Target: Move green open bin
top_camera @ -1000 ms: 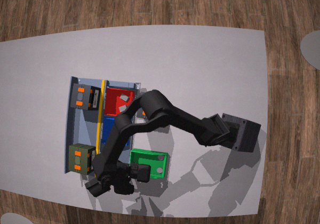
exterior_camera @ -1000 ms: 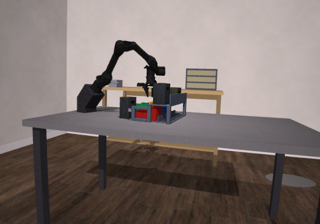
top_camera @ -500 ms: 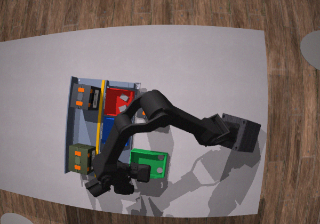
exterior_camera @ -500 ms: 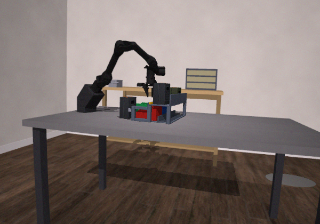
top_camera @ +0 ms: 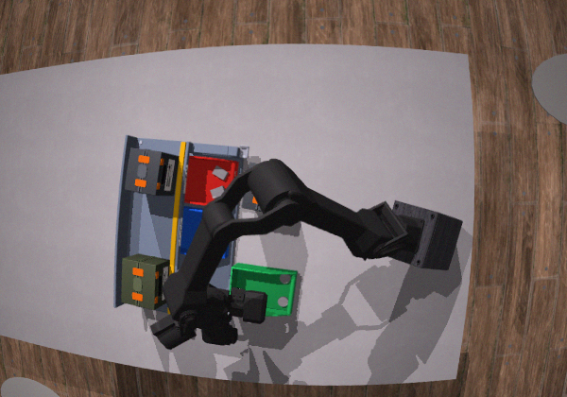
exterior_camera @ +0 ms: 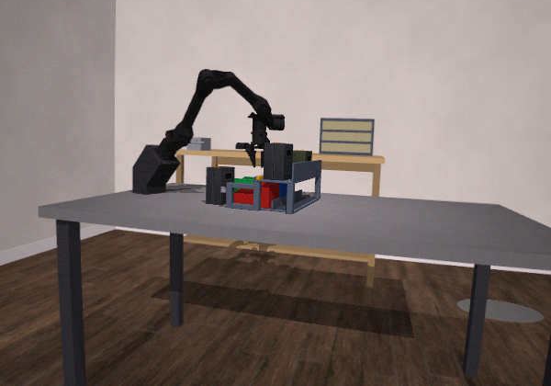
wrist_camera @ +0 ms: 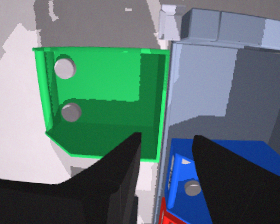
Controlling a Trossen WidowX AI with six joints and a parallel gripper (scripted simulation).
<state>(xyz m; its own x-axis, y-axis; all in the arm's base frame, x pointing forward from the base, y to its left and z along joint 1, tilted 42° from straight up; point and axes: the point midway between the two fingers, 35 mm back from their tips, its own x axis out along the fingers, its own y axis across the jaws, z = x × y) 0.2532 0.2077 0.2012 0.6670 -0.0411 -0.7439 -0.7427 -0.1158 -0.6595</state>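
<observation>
Seen from above, a grey-blue shelf (top_camera: 124, 217) stands on the left part of the grey table (top_camera: 354, 113); a dark grey box (top_camera: 150, 172) with orange patches rests at its far end and an olive box (top_camera: 144, 281) with the same patches at its near end; a yellow bar (top_camera: 179, 198) runs along the shelf between these boxes and the row of bins. To the right of the bar a red bin (top_camera: 204, 180) holding two grey parts is seen, and just below it a blue bin (top_camera: 190, 229), largely covered by the black arm (top_camera: 302, 208).

Further right, the green bin (top_camera: 265, 285) sits upright on the table just beside the shelf's end, clear of the shelf; two round grey parts (top_camera: 283, 289) lie inside it against its right wall.

The gripper (wrist_camera: 165, 163) is held above the shelf's end wall, beside the green bin's near edge; its fingers are set partly open, with nothing gripped between them; in the wrist view one finger hangs over the green bin's side and the other over the blue bin, the shelf wall being seen in the gap.

At the far right the arm's dark base block (top_camera: 432, 241) stands near the table's edge.
</observation>
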